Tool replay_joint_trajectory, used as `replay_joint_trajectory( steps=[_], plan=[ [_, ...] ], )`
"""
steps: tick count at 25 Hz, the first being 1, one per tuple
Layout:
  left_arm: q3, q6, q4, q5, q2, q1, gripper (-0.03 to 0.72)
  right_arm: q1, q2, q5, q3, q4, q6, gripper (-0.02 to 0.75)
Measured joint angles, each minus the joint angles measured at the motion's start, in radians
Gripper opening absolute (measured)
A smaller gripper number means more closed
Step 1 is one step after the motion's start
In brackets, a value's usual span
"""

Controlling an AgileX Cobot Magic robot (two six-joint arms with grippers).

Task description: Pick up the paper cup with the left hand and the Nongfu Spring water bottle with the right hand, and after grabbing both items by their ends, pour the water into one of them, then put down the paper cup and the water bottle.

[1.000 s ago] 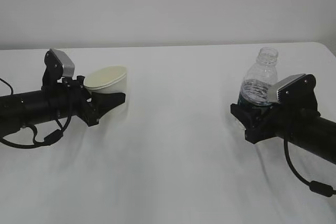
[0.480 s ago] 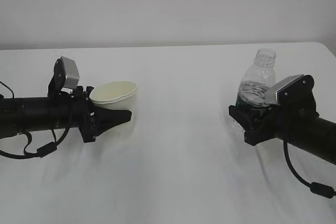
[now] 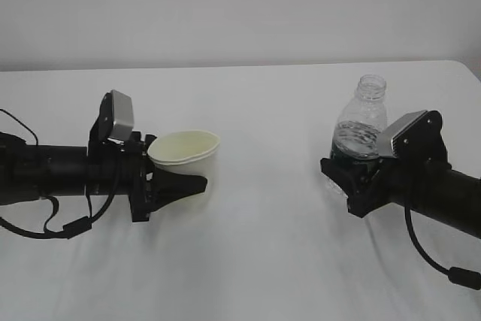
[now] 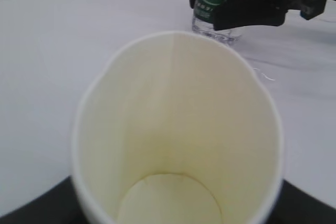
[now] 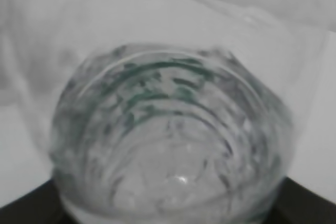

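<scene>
On the white tabletop (image 3: 255, 261) we see two black arms lying low and reaching toward each other from either side. Our left pincer (image 3: 176, 186) pinches the paper cup (image 3: 186, 157) around its lower part, holding it just above the cloth with its mouth tipped slightly back toward the left arm. The left wrist view looks straight down into the cup's cream interior, which looks dry and empty. Our right pincer (image 3: 347, 178) pinches the Nongfu Spring water bottle (image 3: 359, 127) low on its body, at the dark green label band. The bottle stands nearly upright, capless, with its neck open. The water (image 3: 353, 139) fills roughly the lower half. Cup and bottle are well apart, with bare cloth between them.

We judge several risks from here. The cup is thin paper gripped near its base, so a tighter squeeze could crush it, and its tilt could let water run out over the low side. The bottle has no cap, so a quick swing or too steep a tip could slop water onto the cloth before the neck is over the cup. If the two are not brought close and lined up, the stream could miss the rim.

Compared with a second ago, the left arm has carried the cup noticeably rightward toward the centre and a little lower in the exterior view. The right arm and bottle have shifted only slightly leftward. Both grips look unchanged.
</scene>
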Motion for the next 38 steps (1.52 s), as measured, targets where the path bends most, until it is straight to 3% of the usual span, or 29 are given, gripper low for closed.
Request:
replay_joint_trajectory(
  steps=[7,18,29,38],
  plan=[
    [0.0,0.0,-0.009,-0.002,0.0,-0.093,0.415,0.002,0.0,0.0,-0.002,-0.048,0.0,0.463],
    [-0.006,0.0,-0.021,-0.002,0.0,-0.159,0.414,0.111,0.0,0.0,-0.039,-0.062,-0.051,0.463],
    [-0.048,0.0,-0.026,-0.002,0.0,-0.237,0.414,0.115,0.0,0.0,-0.04,-0.056,-0.113,0.463],
    [-0.061,0.0,-0.02,-0.002,0.0,-0.302,0.414,0.115,0.0,0.0,-0.04,0.013,-0.211,0.463]
  ],
)
